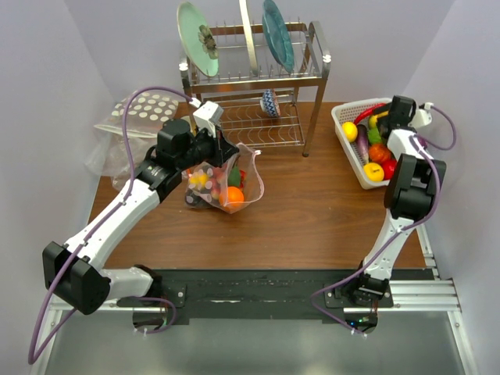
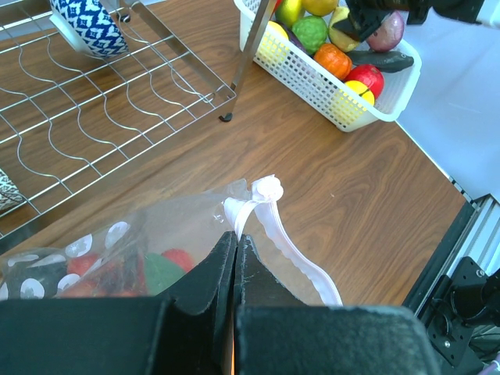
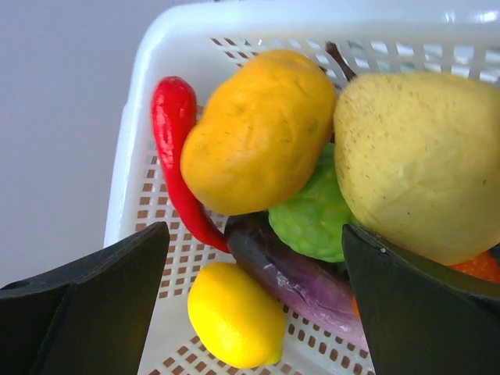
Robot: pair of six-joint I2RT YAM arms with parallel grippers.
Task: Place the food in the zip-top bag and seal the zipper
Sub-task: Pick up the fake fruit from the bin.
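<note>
Surface of brown wood carries everything. At its far edge stands a metal dish rack, with plates upright in the top tier and a blue-patterned bowl on the lower wire shelf. A crinkly dotted bag lies at the far left corner. The left arm reaches toward the middle, and the right arm reaches to the far right corner, where a white basket sits piled with food.

The zip-top bag stands near the middle of the surface, in front of the rack's left half, with its mouth gaping upward. The left jaws are pressed together, clamped on the bag's rim right beside the zipper, whose white strip curls away unsealed. Inside the bag lie an orange, a yellow piece, something green and something red.

The right jaws stand wide apart over the basket, gripping nothing. Below them lie a speckled pale yellow fruit, a yellow-orange fruit, a purple aubergine, a bumpy green fruit, a red chilli and a lemon.
</note>
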